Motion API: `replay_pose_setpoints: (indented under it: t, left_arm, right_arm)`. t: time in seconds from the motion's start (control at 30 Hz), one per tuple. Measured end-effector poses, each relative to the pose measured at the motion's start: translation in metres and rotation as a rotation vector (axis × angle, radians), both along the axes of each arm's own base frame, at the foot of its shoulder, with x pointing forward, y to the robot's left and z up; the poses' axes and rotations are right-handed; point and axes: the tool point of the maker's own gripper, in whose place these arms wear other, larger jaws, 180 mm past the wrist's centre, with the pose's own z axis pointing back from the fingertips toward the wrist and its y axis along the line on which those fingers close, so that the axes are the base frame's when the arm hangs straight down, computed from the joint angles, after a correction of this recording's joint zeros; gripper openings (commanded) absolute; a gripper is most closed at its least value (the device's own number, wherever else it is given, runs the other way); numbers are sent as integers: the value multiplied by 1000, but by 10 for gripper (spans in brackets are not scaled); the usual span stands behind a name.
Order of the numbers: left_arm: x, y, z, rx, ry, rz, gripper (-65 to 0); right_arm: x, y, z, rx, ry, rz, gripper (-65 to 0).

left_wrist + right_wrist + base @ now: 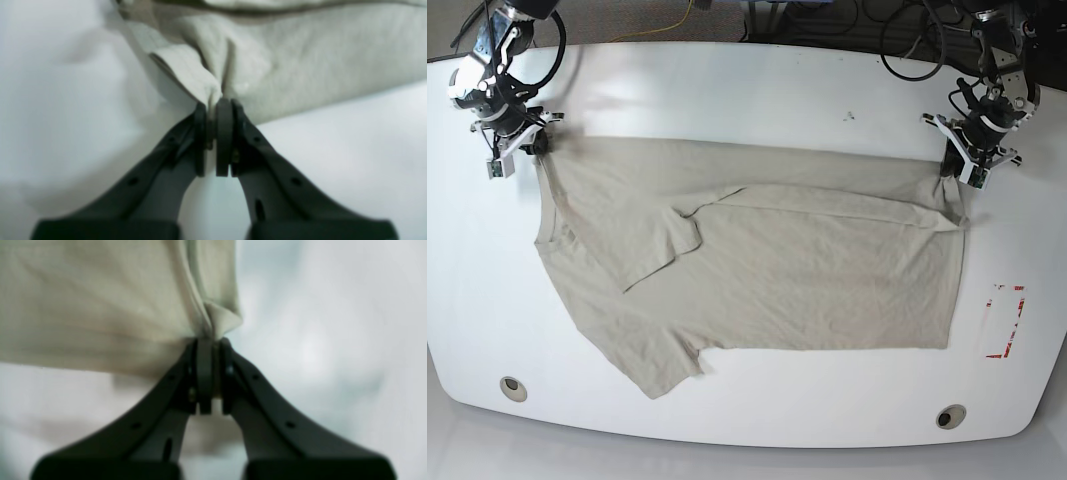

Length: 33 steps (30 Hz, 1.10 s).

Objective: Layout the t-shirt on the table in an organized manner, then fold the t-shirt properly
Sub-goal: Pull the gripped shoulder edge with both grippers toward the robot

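T-shirt [757, 270] flat on table [747, 90], both grippers' fingers pinching corners

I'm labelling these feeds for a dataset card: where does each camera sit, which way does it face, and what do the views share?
Left wrist: on the left arm, looking along its left gripper, shut on the wrinkled beige-grey cotton t-shirt.
Right wrist: on the right arm, looking along its right gripper, shut on that shirt's edge.
Base: overhead, facing down on the glossy white table; both arms show at the far corners.
Shared: all three show the shirt; base shows both pinches.
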Motion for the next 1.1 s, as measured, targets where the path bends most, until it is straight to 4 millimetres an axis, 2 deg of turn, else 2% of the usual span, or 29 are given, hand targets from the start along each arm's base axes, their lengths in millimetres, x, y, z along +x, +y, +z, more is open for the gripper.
replay_pose_setpoints:
  t: [0.2, 0.4, 0.6, 0.8, 0.93, 1.1]
  left_arm:
    - [-29, -5, 3, 38, 32, -36, -650]
    - [-54, 1, 14, 72, 39, -40, -650]
    - [-78, 1, 6, 79, 96, -42, -650]
    - [-104, 14, 2, 93, 145, -11, -650]
    - [-114, 21, 2, 99, 163, 4, -650]
    - [-122, 30, 4, 110, 173, 23, -588]
  right_arm:
    - [-33, -4, 4, -48, 66, -29, -650]
    - [-55, -11, 11, -98, 112, -19, -650]
    - [-73, -10, 15, -122, 141, 0, -650]
    - [-93, -8, 11, -122, 185, 9, -650]
    - [-106, -7, 8, -120, 215, 12, -650]
    - [-118, -7, 6, -118, 243, 16, -650]
